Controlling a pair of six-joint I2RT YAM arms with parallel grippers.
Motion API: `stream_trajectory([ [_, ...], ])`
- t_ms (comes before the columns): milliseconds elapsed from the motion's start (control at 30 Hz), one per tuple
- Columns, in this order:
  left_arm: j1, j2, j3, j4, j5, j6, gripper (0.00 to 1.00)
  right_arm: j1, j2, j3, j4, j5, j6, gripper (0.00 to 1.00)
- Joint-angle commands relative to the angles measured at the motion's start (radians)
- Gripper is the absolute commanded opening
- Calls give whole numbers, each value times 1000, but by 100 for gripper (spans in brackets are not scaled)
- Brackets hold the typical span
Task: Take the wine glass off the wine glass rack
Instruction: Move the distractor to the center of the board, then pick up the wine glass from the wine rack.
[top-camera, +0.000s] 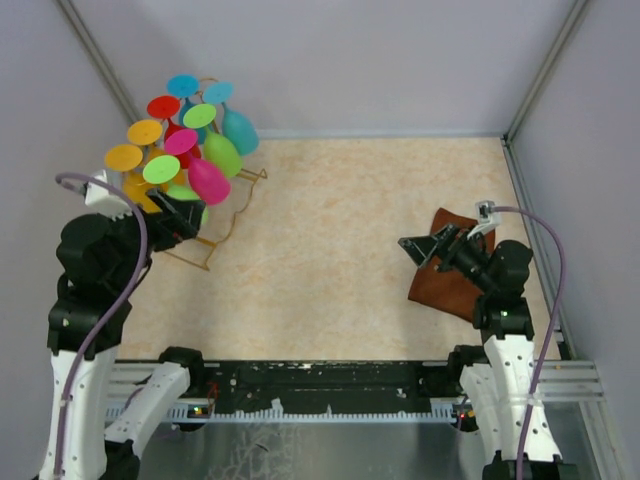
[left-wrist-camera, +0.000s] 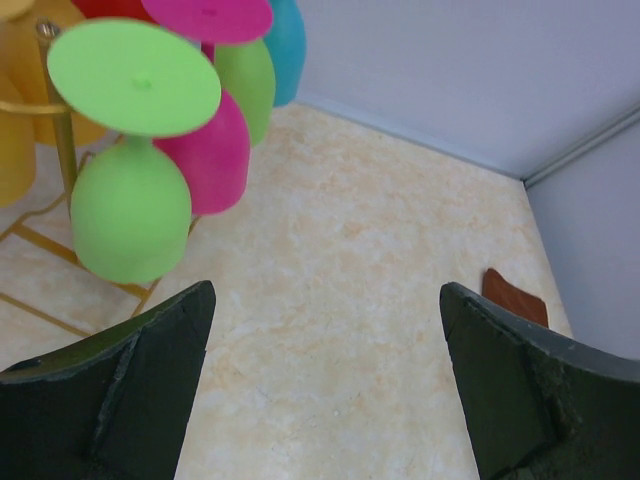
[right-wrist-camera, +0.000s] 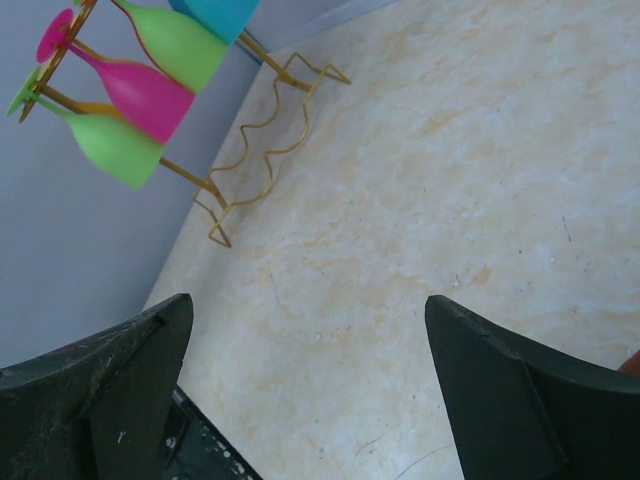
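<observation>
Left gripper (left-wrist-camera: 325, 300) open, empty; lime wine glass (left-wrist-camera: 130, 210) at its 10 o'clock on wine glass rack (left-wrist-camera: 62, 140). Likely light, slick plastic: pinch stem. Right gripper (right-wrist-camera: 305, 305) open too.

Eight wine glasses (top-camera: 208, 180), one rack (left-wrist-camera: 66, 150), one brown cloth (top-camera: 447, 287)

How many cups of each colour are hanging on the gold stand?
Blue plastic wine glasses: 2
Green plastic wine glasses: 2
Orange plastic wine glasses: 2
Red plastic wine glasses: 1
Pink plastic wine glasses: 1
Total: 8
</observation>
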Motion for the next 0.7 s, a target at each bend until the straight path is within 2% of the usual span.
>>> stream_trajectory([
  [0, 5, 154, 168, -36, -84, 19, 99, 0, -3, 30, 8, -49, 15, 99],
  [333, 6, 234, 281, -28, -242, 35, 93, 0, 14, 72, -86, -2, -57, 99],
  [567, 11, 268, 279, 10, -455, 105, 88, 0, 42, 85, -115, -1, -81, 99],
  [667, 28, 313, 295, 37, -434, 145, 86, 0, 45, 89, -123, 4, -89, 99],
])
